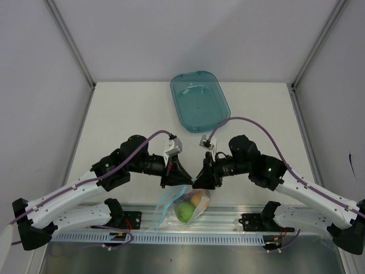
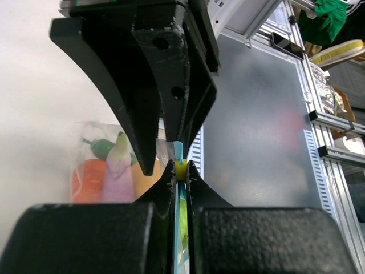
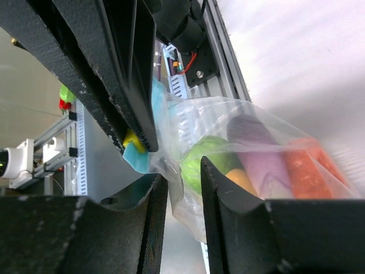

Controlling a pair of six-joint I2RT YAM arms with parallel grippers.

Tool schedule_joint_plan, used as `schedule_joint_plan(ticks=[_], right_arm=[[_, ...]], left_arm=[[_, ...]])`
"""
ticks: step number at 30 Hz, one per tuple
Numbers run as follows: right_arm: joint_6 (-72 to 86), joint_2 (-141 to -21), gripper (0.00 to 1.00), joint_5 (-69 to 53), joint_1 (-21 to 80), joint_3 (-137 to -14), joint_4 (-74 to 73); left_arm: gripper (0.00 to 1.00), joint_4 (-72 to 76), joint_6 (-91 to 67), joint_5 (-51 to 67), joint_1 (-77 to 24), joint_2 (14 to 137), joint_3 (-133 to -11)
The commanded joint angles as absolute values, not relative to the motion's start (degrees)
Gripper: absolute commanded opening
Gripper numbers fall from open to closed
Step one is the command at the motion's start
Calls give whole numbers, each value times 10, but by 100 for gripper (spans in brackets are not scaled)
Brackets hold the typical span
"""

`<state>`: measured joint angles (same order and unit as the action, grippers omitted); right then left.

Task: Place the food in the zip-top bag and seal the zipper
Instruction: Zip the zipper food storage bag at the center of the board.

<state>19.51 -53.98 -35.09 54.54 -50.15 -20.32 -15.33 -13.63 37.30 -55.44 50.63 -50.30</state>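
The zip-top bag (image 1: 171,210) hangs between both arms over the table's near edge. It holds the food: a light green fruit (image 1: 184,212), a yellow ball (image 1: 197,200), a purple eggplant (image 3: 259,154) and an orange-red piece (image 3: 311,165). My left gripper (image 2: 181,171) is shut on the light blue zipper (image 2: 181,220), with a small yellow slider (image 2: 181,169) at its fingertips. My right gripper (image 3: 181,171) sits right beside it with its jaws apart. Loose clear bag film lies in the gap, unpinched. The two grippers, left (image 1: 175,177) and right (image 1: 204,178), nearly touch above the bag.
A teal translucent tray (image 1: 199,100) lies at the back centre of the table. A slotted aluminium rail (image 1: 188,237) with both arm bases runs along the near edge below the bag. White walls close in the table's left and right sides.
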Motion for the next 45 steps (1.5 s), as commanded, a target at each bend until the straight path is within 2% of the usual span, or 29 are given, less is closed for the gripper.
schedule_joint_plan(ticks=[1, 13, 19, 22, 33, 36, 38, 39, 44, 45], right_arm=[[142, -547, 31, -371, 534, -543, -239], [111, -566, 32, -453, 522, -570, -250], [99, -541, 46, -468, 522, -564, -250], [96, -537, 49, -477, 522, -565, -247], [64, -588, 48, -490, 515, -599, -249], [55, -604, 45, -497, 513, -608, -255], [48, -613, 37, -504, 512, -610, -258], [44, -616, 30, -512, 512, -609, -259], [34, -626, 9, -533, 508, -610, -265], [33, -627, 1, -534, 508, -610, -266]], left_arm=[[1, -137, -147, 412, -550, 509, -509], [1, -140, -156, 410, -543, 521, -513], [1, -130, -175, 416, -522, 519, -512], [1, -131, -173, 427, -518, 520, -512], [1, -121, -177, 446, -518, 519, -505], [1, -121, -176, 448, -518, 519, -505], [1, -121, -176, 449, -517, 520, -505], [0, -122, -175, 452, -517, 521, -506], [1, -124, -173, 460, -515, 524, -507], [1, -124, -173, 461, -513, 526, -507]])
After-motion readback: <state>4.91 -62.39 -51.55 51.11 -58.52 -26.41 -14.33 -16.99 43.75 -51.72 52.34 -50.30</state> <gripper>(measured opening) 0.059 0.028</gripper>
